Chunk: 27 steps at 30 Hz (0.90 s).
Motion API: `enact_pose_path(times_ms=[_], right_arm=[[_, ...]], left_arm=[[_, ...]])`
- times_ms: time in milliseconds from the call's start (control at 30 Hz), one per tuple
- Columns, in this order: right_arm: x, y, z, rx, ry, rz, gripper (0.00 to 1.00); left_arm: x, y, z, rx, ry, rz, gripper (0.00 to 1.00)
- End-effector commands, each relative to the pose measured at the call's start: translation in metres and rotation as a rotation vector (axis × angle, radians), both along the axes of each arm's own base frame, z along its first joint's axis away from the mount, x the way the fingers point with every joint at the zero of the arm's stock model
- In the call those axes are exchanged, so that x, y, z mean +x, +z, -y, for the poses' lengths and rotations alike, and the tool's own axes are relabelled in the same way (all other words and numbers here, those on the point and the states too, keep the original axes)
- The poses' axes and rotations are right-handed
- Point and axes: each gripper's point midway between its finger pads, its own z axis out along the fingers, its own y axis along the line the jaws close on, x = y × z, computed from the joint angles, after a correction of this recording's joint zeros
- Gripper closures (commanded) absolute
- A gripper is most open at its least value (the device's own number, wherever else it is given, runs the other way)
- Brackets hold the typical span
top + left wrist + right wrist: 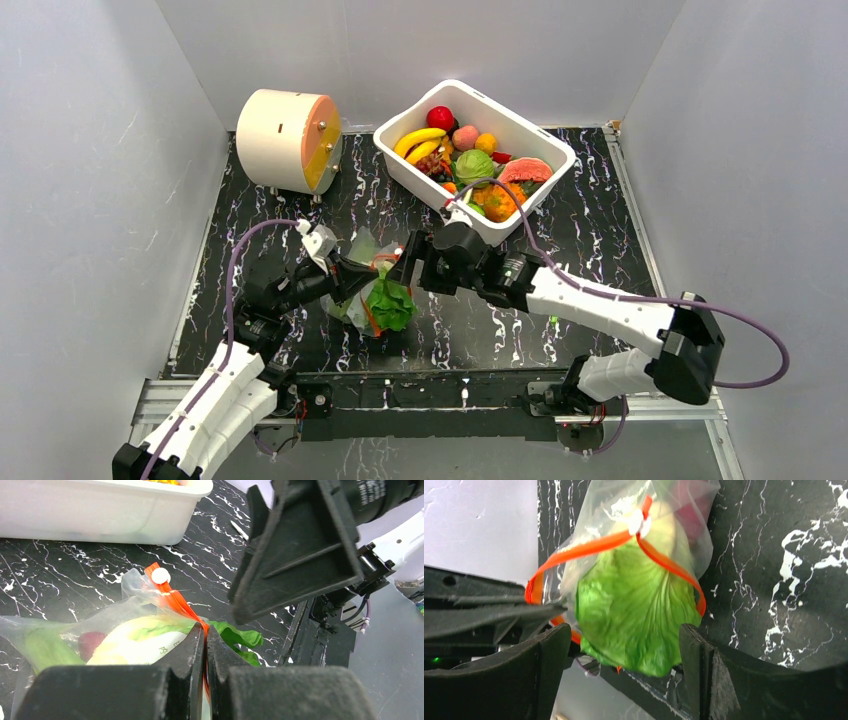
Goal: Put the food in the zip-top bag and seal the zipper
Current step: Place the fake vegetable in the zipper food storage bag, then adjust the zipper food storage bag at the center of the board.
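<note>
The clear zip-top bag hangs just above the black table between both grippers. My left gripper is shut on the bag's orange zipper strip, near the white slider. A green leafy piece of food sticks halfway out of the open mouth, with the zipper looped around it. A dark red piece and pale food show through the plastic. My right gripper is open, its fingers standing either side of the leaf's lower end. In the top view the leaf hangs below the right gripper.
A white tub at the back right holds banana, watermelon, red, orange and green toy food. A cream cylinder with an orange face stands at the back left. White walls close in the table on three sides.
</note>
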Motion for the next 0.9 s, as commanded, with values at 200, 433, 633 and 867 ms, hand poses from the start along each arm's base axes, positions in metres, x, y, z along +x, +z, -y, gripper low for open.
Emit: enact_pose_path(times_ms=[200,433,633,867], right_arm=[[-0.036,0.005,-0.021,0.072,0.079,-0.035,0.27],[-0.015,-0.010,-0.037,0.008,0.026,0.033,0.53],[0.012,0.000,-0.043,0.030,-0.063,0.126,0.78],[0.023,0.014,-0.050,0.160,-0.126,0.169,0.82]], left_arm=[[0.005,0.023,0.002,-0.043,0.012,0.068,1.00],[-0.001,0.039,0.004,-0.082,-0.011,0.075,1.00],[-0.012,0.053,0.010,-0.139,-0.070,0.044,1.00],[-0.015,0.057,0.012,-0.169,-0.076,0.019,1.00]])
